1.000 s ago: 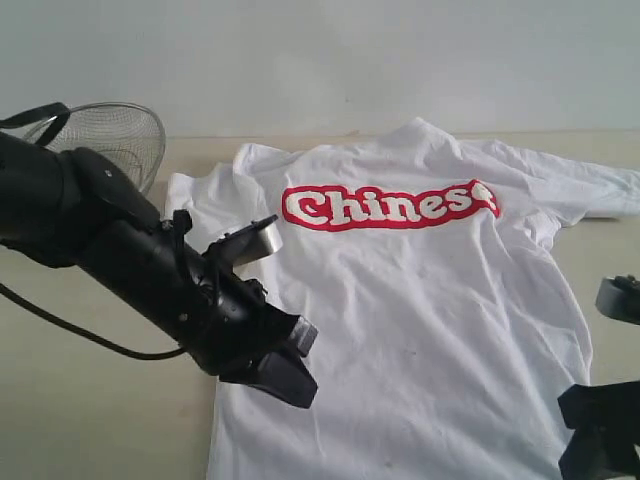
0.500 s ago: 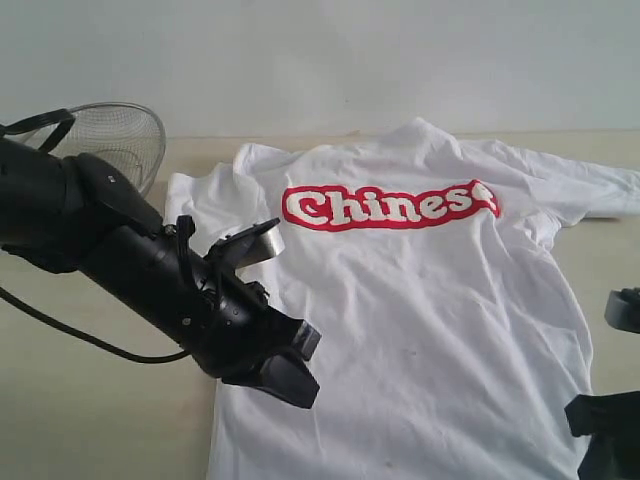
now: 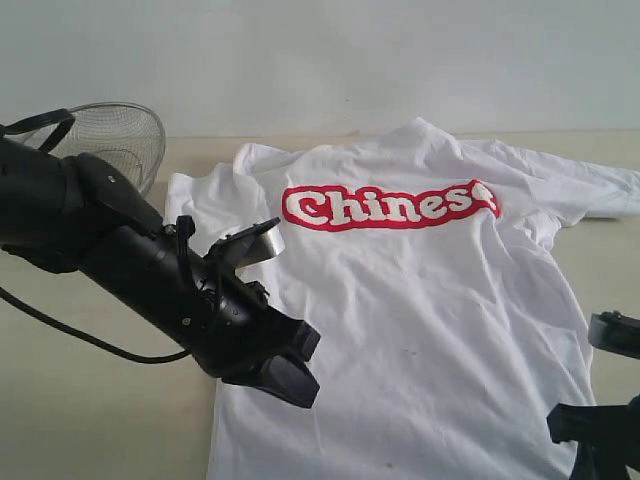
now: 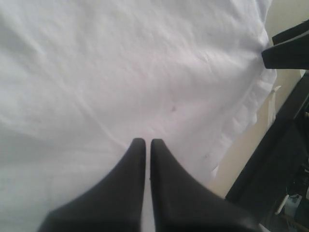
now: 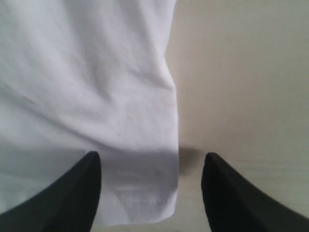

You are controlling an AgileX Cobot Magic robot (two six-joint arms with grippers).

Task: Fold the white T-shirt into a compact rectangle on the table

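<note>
On the pale table (image 3: 70,420), we are seeing the white T-shirt (image 3: 430,300) lying spread flat, red lettering up. The left gripper (image 4: 145,141) is poised over its cloth, jaws pressed together on nothing we can see. The right gripper (image 5: 152,157) is gaping wide, empty, straddling the hem corner.

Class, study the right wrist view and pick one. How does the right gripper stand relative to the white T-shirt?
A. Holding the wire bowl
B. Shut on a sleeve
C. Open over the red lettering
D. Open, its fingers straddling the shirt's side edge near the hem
D: the right gripper is open, one finger over the white T-shirt, the other over the bare table, with the hem corner between them.
</note>
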